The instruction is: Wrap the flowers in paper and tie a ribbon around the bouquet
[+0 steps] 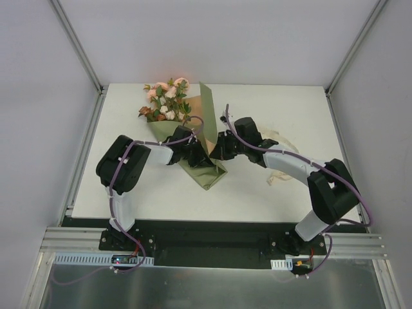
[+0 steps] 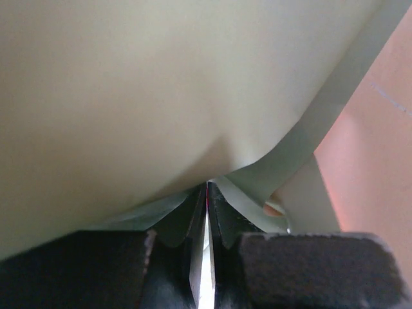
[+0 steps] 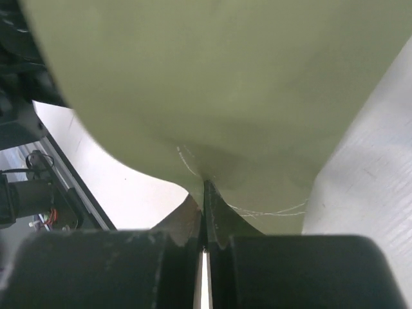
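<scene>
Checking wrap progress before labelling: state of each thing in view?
Pink, white and rust artificial flowers: lower part inside the paper, blooms poking out.
Olive-green paper sheet, tan reverse: partly folded round them, one flap standing, pinched on both sides.
Cream fabric ribbon: lying loose, untied.
Left gripper: shut on the paper.
Right gripper: shut on the paper.

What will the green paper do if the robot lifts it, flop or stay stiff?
The paper probably bends rather than staying flat: it curves and dimples where the right gripper pinches it. It likely holds some shape, since one corner stands up by itself. Being thin, it might crease easily.
</scene>
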Available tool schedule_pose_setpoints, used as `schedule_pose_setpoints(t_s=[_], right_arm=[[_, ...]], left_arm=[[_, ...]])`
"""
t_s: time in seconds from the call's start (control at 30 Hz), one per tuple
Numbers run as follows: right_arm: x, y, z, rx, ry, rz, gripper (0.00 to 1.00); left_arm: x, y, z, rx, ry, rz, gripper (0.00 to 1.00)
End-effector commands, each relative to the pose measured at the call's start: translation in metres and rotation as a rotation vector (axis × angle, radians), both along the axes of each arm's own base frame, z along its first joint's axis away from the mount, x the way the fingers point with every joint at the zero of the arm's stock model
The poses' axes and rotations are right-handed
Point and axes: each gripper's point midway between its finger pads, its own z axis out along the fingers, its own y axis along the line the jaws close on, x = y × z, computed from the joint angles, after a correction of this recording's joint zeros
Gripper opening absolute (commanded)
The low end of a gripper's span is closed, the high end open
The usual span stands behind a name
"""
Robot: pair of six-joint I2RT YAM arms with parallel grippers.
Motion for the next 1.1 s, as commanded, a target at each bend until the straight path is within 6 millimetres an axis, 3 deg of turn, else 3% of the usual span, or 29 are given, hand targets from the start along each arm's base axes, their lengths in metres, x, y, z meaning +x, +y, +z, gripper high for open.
schedule_pose_setpoints(t_s=[0.0,0.13,0.27,0.37,0.57,0.77,0.9,1.07], right_arm=[[-0.001,0.0,-0.008,-0.069,0.058,-0.02,0.0],[0.0,-0.001,-0.018,-0.098,0.101,-0.018,0.0],[0.009,-0.027,-0.006,-0.11,0.1,-0.14,0.0],[0.011,-0.048,-0.011,-0.09,0.165,-0.242,0.0],[0.01,-0.057,-0.019,-0.05,0.215,-0.326,0.0],[0.008,-0.055,-0.009,-0.016,0.212,-0.327,0.0],[0.007,-0.07,-0.007,-0.002,0.219,-0.397,0.0],[0.011,-0.096,-0.021,0.022,0.272,-0.505,0.0]], left_arm=[[-0.016,0.026,-0.021,0.097,0.009,-0.003,0.06],[-0.017,0.02,-0.011,0.038,-0.019,-0.011,0.07],[-0.017,0.006,0.003,-0.051,-0.038,-0.057,0.1],[-0.014,-0.007,0.015,-0.118,-0.073,-0.09,0.13],[-0.01,-0.028,0.023,-0.171,-0.092,-0.125,0.15],[-0.013,-0.031,0.008,-0.187,-0.03,-0.101,0.15],[-0.013,-0.037,0.024,-0.236,-0.095,-0.115,0.17],[-0.011,-0.031,0.033,-0.201,-0.162,-0.112,0.14]])
